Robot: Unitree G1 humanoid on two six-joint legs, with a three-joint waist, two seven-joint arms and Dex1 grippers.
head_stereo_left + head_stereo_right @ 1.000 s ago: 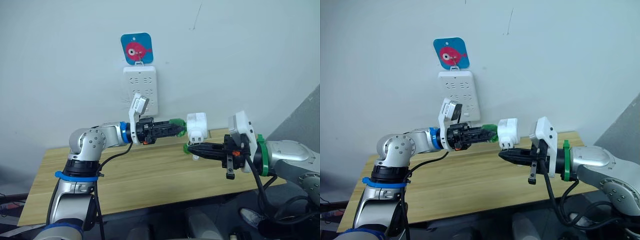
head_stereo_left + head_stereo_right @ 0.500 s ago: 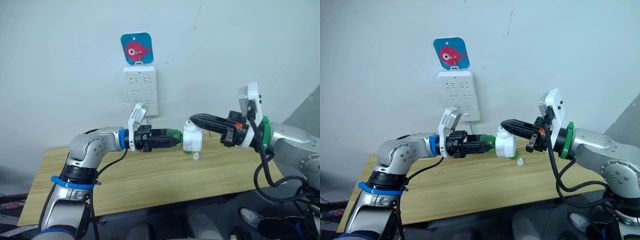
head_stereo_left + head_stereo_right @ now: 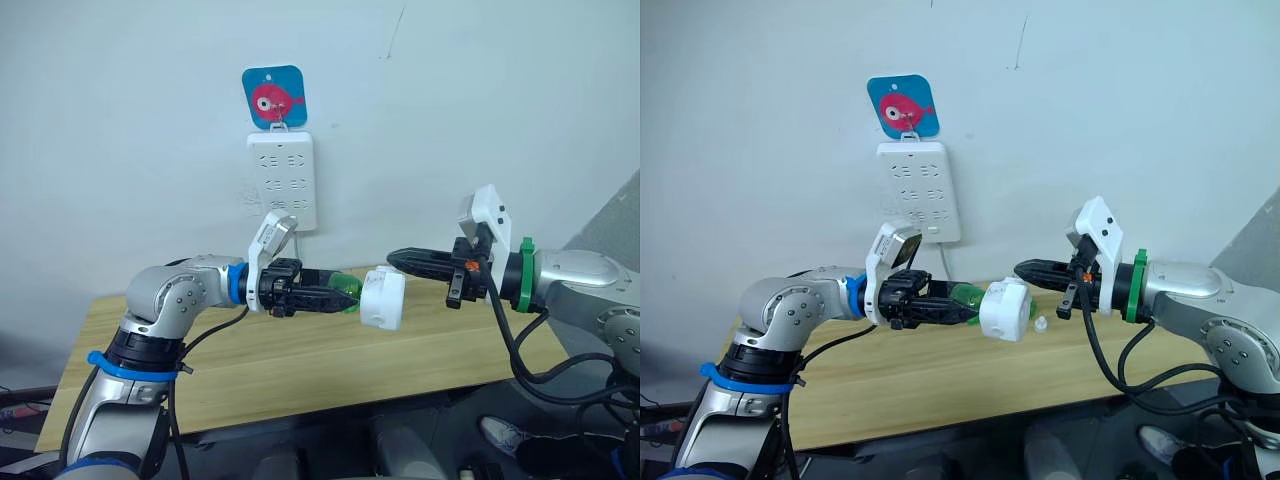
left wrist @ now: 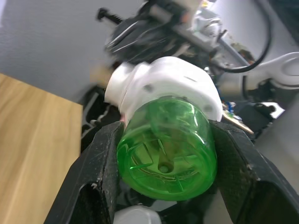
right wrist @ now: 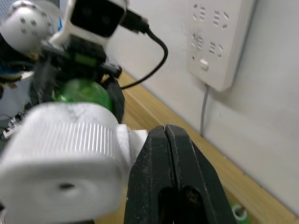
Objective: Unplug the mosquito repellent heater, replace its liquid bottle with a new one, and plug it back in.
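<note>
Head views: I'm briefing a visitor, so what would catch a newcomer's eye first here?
The left gripper clamps a green bottle with the white heater on its end, held in mid-air over the wooden table. The right gripper, shut and empty, points at the heater. On the wall behind hangs a white power strip.

The heater (image 3: pixel 383 298) is white, with fine ribbed lines on one side. The bottle (image 4: pixel 167 147) fixed to it is clear bright green. The left gripper (image 3: pixel 338 298) and the right gripper (image 3: pixel 397 260) both have black fingers. The right arm carries a green ring (image 3: pixel 520 275) near the wrist, and the left arm has a blue ring (image 3: pixel 236 283). The table (image 3: pixel 300 360) is light wood with a pale grain. The power strip (image 3: pixel 283 182) on the wall is white. Above it hangs a blue card (image 3: pixel 274 97) with a pink round figure. The wall (image 3: pixel 480 90) is pale grey-white.
</note>
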